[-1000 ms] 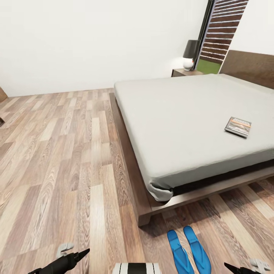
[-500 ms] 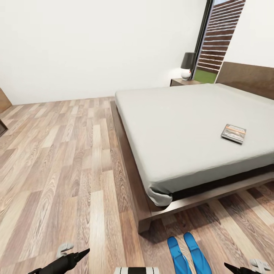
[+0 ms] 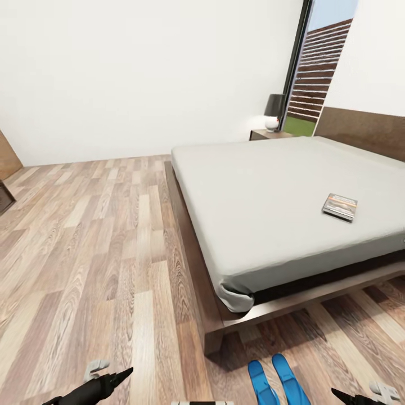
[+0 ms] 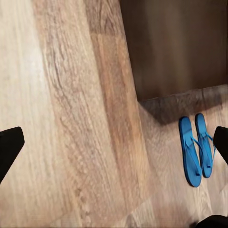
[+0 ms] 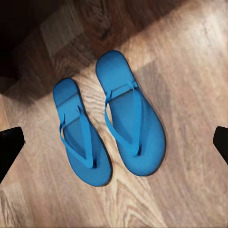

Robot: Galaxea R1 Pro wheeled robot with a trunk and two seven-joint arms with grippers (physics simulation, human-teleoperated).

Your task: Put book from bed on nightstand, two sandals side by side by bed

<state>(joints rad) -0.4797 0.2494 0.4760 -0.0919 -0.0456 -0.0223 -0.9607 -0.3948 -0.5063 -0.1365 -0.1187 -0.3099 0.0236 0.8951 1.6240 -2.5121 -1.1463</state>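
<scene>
Holds nothing in the left gripper (image 4: 114, 145) or right gripper (image 5: 114, 145), both spread wide. Shows the book (image 3: 340, 206) flat on the bed (image 3: 270, 191) at middle right, the nightstand (image 3: 264, 134) at upper right, the two sandals (image 3: 275, 382) together at the bottom edge. Might bump those sandals apart when rolling toward the book.

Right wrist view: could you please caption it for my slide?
Two blue sandals lie side by side on the wood floor beside the bed frame.
</scene>
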